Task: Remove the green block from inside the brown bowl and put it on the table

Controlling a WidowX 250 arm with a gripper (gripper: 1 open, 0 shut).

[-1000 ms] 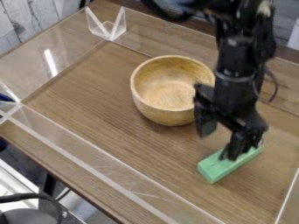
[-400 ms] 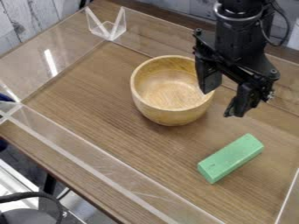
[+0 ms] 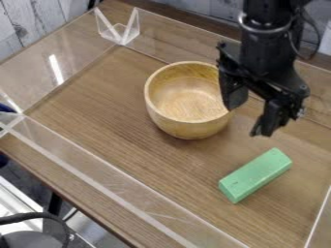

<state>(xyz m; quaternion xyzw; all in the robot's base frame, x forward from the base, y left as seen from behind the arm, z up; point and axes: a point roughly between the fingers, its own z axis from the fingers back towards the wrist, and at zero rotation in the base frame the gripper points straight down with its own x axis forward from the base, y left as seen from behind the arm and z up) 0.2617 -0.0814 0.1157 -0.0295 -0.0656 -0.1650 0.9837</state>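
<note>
Camera view: the green block (image 3: 254, 175) lies flat on the wood-grain surface (image 3: 116, 136), near its front right corner and apart from the brown bowl (image 3: 191, 98), which sits toward the middle. The black gripper (image 3: 256, 108) hangs above the surface between bowl and block, jaws spread wide and holding nothing. Clear acrylic walls (image 3: 77, 160) border the surface.

Small flat rectangular block (image 3: 254, 174) was bright green; round thick-walled wooden bowl (image 3: 191, 99) light tan, grained; wood-grain tabletop (image 3: 116, 121) brown, darker streaks; gripper (image 3: 256, 108) black.
</note>
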